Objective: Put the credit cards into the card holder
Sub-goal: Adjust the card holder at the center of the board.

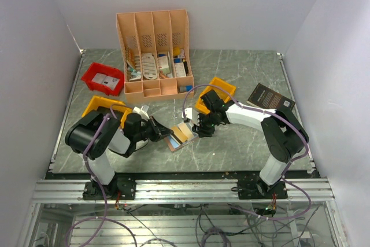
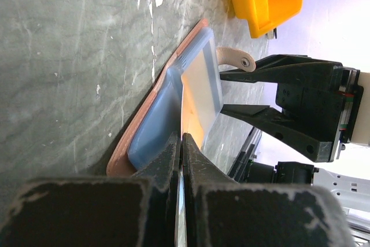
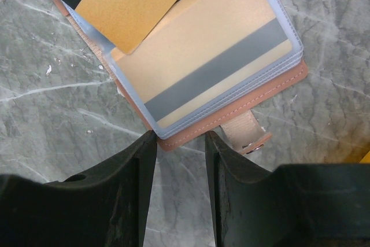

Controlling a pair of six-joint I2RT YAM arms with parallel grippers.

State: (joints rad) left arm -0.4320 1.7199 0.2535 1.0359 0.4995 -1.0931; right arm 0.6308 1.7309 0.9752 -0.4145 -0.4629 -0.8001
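Your left fingers (image 2: 166, 166) pinched a half-cropped gold card (image 3: 127, 10); right fingers (image 3: 133, 183) stood spread at the card holder (image 3: 208, 56), marbled tabletop (image 3: 324, 15).

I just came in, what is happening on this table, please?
Two robot arms work on the open card holder lying on the table. The left gripper has its fingers shut on a gold credit card, whose corner lies over the holder's clear pocket. The right gripper is at the holder's edge, fingers open. Another card already sits in that pocket.
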